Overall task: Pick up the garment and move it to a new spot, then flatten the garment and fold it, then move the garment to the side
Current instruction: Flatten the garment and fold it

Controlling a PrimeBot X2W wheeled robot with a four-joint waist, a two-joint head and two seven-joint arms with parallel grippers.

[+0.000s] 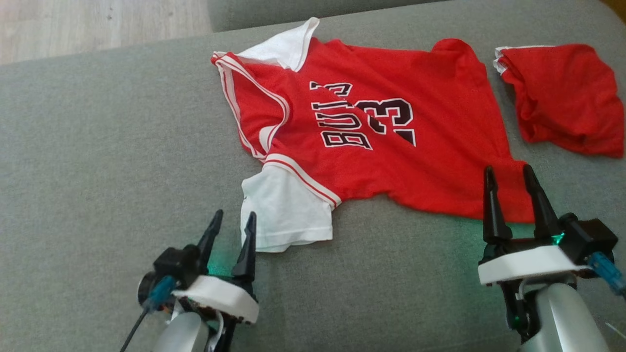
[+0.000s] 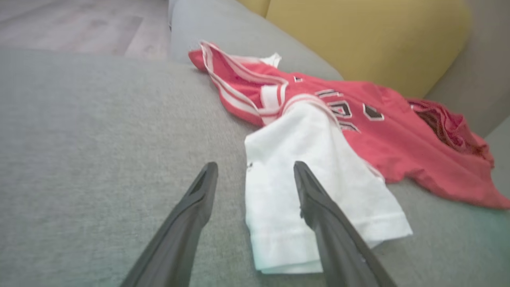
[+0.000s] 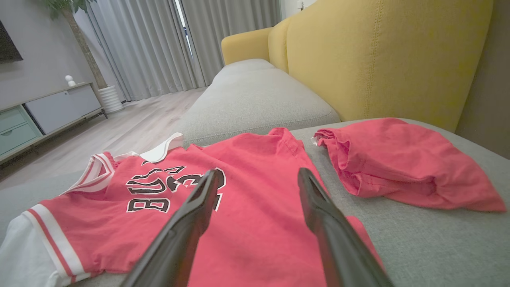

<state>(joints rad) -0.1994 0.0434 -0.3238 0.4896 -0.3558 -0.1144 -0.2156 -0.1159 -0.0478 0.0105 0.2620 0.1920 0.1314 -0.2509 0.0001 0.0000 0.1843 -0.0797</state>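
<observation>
Garment (image 1: pixel 381 146), a red jersey with white sleeves, striped trim and black lettering, lies spread face up across the middle of the grey sofa cushion (image 1: pixel 98 161). In the head view its collar end is toward the left and its hem toward the right. At the far left, past the cushion's edge, a strip of pale wooden floor (image 1: pixel 98 24) shows.

The left gripper (image 1: pixel 235 214) sits at the lower left with its fingers parted wide and nothing between them. It is at the near white sleeve (image 1: pixel 286 215). In the left wrist view one finger is over bare cushion and the other over the sleeve's white cloth, so the jaws straddle the sleeve's outer edge. Whether either tip presses on the fabric cannot be told.

Further right, the red body shows shallow wrinkles and a crease running through the lettering. The far white sleeve (image 1: pixel 288 46) is turned up near the cushion's back edge.

The right gripper (image 1: pixel 508 169) sits at the lower right, spread just as wide and holding nothing. Its fingers point over the near corner of the hem, and in the right wrist view both are above red cloth. Contact cannot be judged there either.

At the far right, a second red piece of clothing (image 1: pixel 567 98) lies crumpled, separated from the jersey by a strip of bare cushion. The yellow backrest (image 3: pixel 378 59) rises behind it.
</observation>
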